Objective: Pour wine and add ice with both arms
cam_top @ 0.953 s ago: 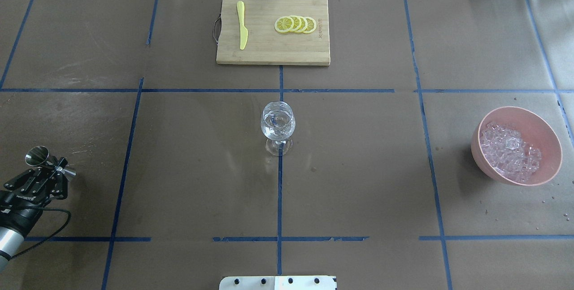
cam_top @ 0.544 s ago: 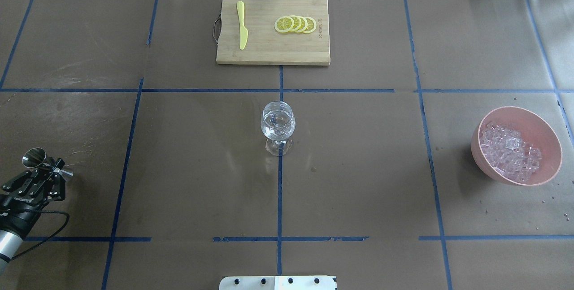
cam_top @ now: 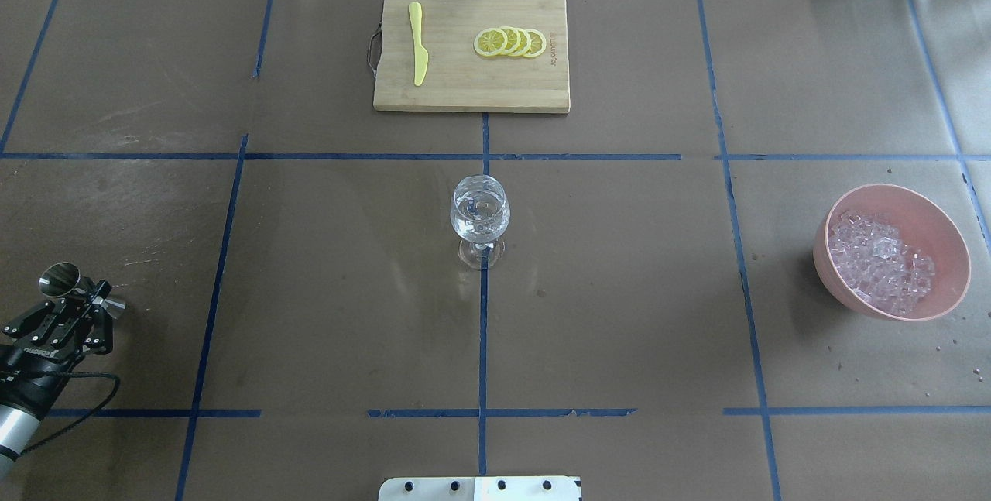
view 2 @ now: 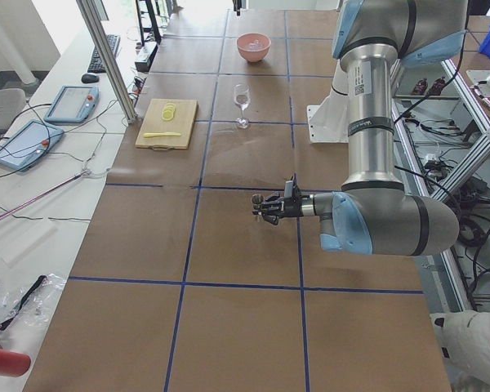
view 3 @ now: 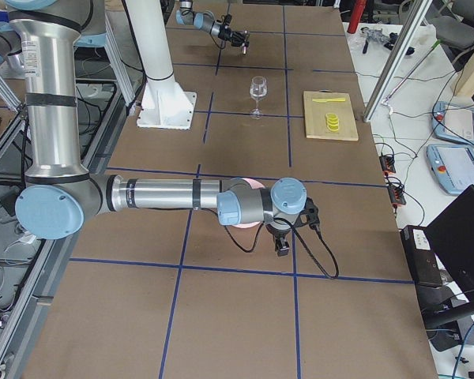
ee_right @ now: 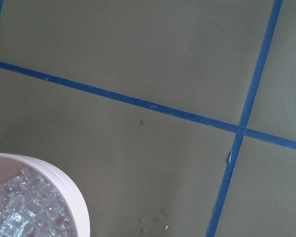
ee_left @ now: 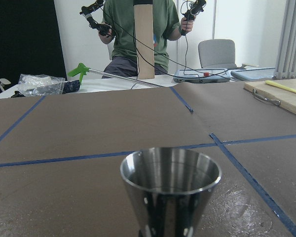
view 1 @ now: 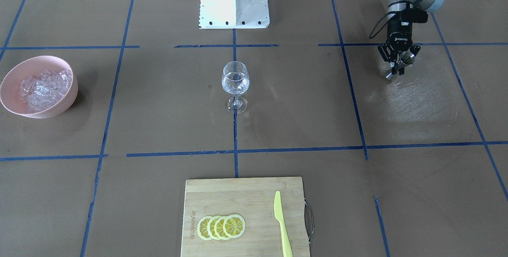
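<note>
The brown-papered table (cam_top: 619, 292) held everything. The left arm (view 2: 367, 122) reached over its left side, near the robot, and the left gripper (cam_top: 81, 301) was clamped around the waist of a steel jigger (cam_top: 60, 278). The right arm (view 3: 158, 193) hung beside the pink bowl (cam_top: 948, 253). The right gripper (view 3: 283, 243) was wide open. The ice (cam_top: 879, 261) lay heaped in that bowl, well apart from the stemmed glass (cam_top: 480, 211) at centre, which held the wine (view 1: 235, 84).
</note>
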Motion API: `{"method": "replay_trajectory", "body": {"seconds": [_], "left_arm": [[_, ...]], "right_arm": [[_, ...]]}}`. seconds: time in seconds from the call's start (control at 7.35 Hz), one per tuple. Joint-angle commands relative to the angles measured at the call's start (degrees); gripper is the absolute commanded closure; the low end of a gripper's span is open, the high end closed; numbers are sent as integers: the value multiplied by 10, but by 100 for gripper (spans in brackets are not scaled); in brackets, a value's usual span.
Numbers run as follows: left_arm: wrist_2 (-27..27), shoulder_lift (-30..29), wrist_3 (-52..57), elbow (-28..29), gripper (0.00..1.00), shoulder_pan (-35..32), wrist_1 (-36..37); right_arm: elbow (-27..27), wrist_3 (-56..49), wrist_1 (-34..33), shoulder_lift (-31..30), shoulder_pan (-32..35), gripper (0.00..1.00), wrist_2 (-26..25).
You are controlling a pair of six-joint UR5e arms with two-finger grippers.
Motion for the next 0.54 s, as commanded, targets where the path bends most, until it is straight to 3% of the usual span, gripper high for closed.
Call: {"method": "replay_trajectory", "body": {"seconds": [0.0,0.41], "left_arm": [[1,0,0,1,100,7,0],[1,0,0,1,92,10,0]], "right_arm": [[1,0,0,0,0,0,0],[0,0,0,0,0,0,0]]}}
